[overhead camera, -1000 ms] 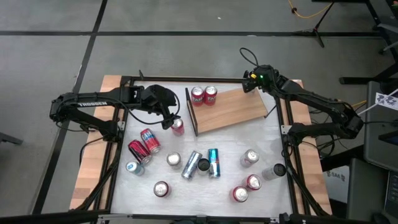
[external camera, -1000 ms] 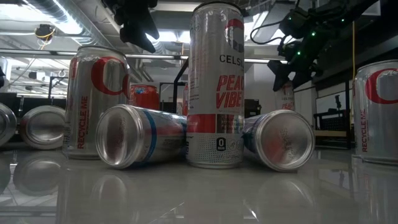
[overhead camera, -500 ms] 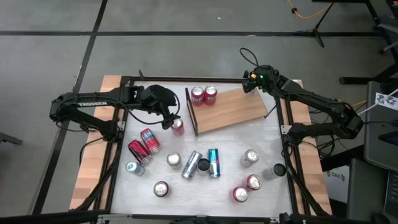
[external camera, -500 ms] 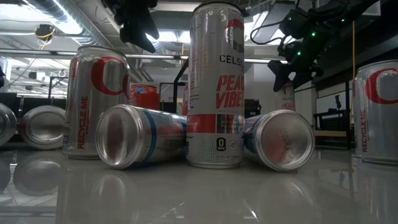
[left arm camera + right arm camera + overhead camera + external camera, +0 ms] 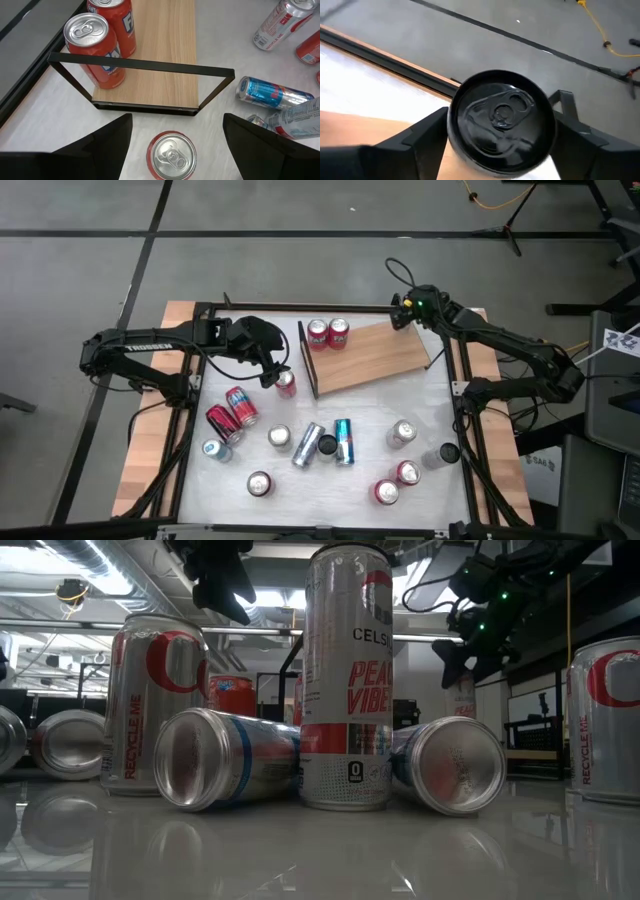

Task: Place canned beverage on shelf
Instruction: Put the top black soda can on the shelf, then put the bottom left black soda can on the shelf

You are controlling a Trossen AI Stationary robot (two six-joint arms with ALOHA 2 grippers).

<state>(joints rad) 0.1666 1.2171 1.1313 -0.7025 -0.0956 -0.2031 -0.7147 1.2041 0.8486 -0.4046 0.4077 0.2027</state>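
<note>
Cans are all over the white table (image 5: 425,395), and two red cans (image 5: 328,333) already stand on the shelf (image 5: 370,358), next to its dark rail (image 5: 142,66). Nothing seems to have moved since a moment ago. Both arms stay where they were.

The right gripper (image 5: 400,308) is at the shelf's other end, away from the rail, with a black can (image 5: 501,122) in the middle of it. I cannot tell if it squeezes the can or has let go. I also cannot tell if the can rests on the wood yet.

The left gripper (image 5: 272,375) hangs wide over a red can (image 5: 172,155) that stands on the table just outside the rail. It does not touch it. That can looks like the next one to go up.
</note>
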